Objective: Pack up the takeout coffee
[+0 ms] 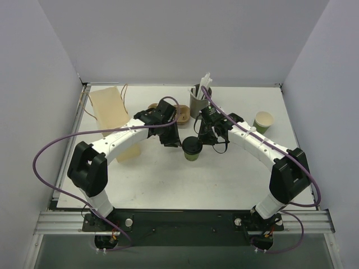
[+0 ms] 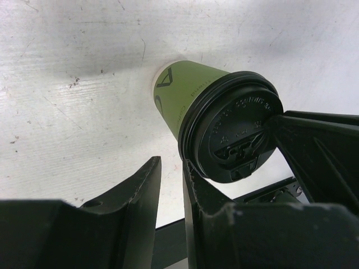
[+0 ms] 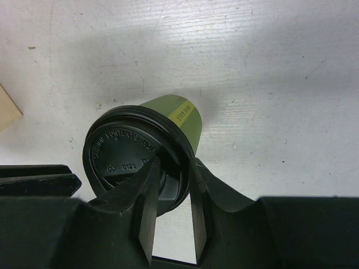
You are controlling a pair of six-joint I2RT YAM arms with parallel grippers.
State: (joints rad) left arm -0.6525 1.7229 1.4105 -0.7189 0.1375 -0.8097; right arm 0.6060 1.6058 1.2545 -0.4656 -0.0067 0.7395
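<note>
Both arms bend inward over the table [image 1: 235,179], elbows out, wrists meeting at its middle. The right gripper [image 3: 175,168], at the cup's [image 1: 192,154] 1 o'clock, pinches the lid [image 3: 118,154], one finger on top and one outside the rim. The left gripper [image 2: 171,165], at 10 o'clock, is parted narrowly around nothing, one finger touching the rim. The cup is tapered matte green paper, upright mid-table. The lid is round black plastic with embossed lettering.
</note>
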